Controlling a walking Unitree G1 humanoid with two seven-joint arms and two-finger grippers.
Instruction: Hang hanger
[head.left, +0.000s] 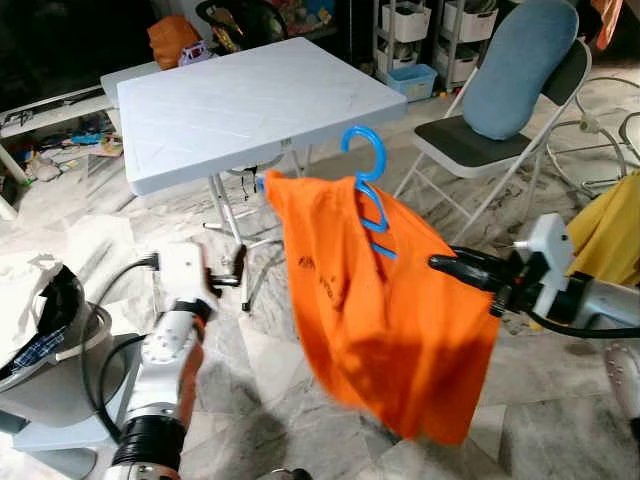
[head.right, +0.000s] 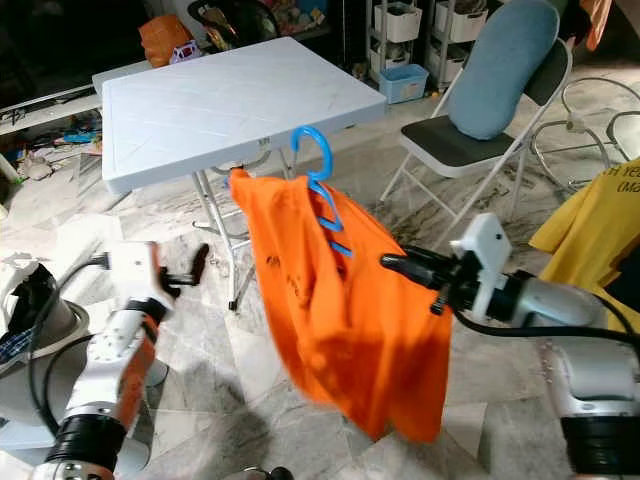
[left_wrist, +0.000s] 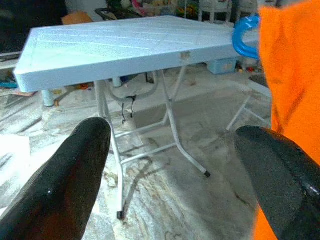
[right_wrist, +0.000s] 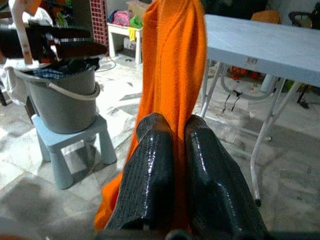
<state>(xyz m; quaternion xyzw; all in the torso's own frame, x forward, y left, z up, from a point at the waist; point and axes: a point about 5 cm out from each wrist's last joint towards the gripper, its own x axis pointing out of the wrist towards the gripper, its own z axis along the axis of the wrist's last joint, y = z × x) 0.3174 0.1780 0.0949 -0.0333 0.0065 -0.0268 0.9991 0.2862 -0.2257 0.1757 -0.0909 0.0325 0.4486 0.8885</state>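
Note:
An orange shirt (head.left: 380, 310) hangs on a blue hanger (head.left: 365, 140), whose hook sticks up above the collar. My right gripper (head.left: 440, 264) reaches in from the right at the shirt's shoulder. In the right wrist view its fingers (right_wrist: 155, 165) are shut on a fold of the orange cloth (right_wrist: 175, 60). Whether the hanger's arm is also in the grip is hidden by the cloth. My left gripper (head.left: 235, 270) stands open to the left of the shirt, apart from it. The hanger's hook (left_wrist: 245, 37) and the shirt's edge lie beyond its fingers (left_wrist: 65, 185).
A white folding table (head.left: 250, 100) stands just behind the shirt. At the back right is a folding chair (head.left: 480, 145) with a blue cushion. A yellow garment (head.left: 610, 230) hangs at the far right. A grey bucket (right_wrist: 65, 100) of laundry sits on a small stool at my left.

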